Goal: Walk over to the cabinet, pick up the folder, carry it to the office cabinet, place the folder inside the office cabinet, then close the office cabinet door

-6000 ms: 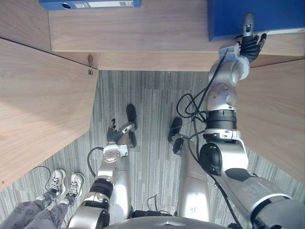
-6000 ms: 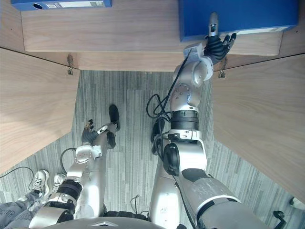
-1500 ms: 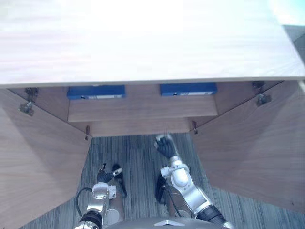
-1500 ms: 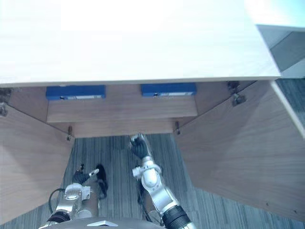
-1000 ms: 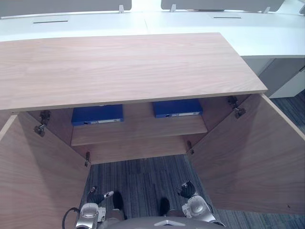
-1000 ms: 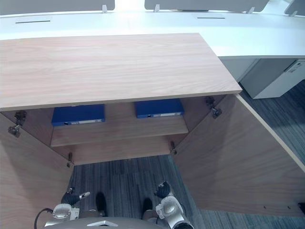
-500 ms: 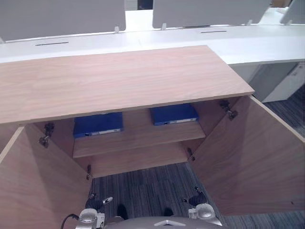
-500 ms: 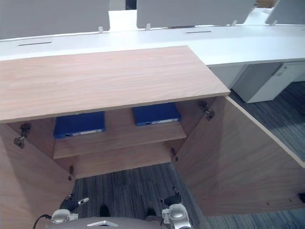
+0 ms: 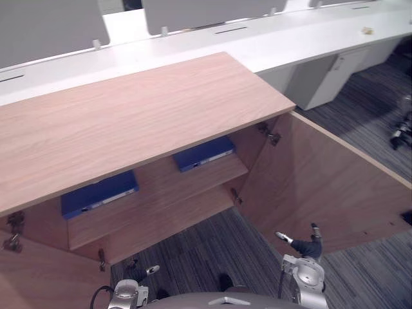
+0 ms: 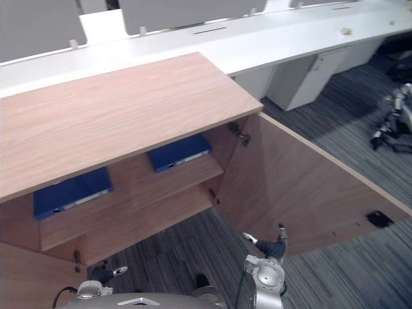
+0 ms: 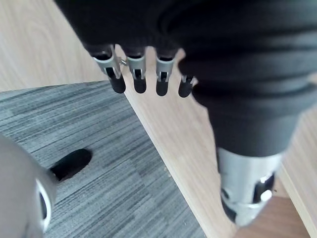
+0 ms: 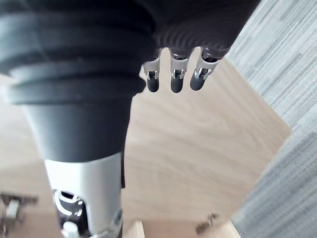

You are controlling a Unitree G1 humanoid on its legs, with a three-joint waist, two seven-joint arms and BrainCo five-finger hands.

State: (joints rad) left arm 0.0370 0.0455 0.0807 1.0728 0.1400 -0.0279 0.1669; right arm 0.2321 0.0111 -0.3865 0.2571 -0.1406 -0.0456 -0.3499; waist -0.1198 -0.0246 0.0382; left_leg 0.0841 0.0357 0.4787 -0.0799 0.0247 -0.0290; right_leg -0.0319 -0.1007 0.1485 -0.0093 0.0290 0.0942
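Two blue folders (image 9: 99, 193) on cabinet shelf (image 9: 164, 187); left hand (image 11: 134, 69), right hand (image 12: 173, 74) slack, empty.

The wooden shelf (image 9: 161, 196) inside the open cabinet (image 9: 129, 122) has two blue folders lying flat on it, well apart: the left folder (image 9: 100, 193) near one end, the right folder (image 9: 204, 153) near the other. Grey striped carpet floor (image 9: 206, 251) runs in front.
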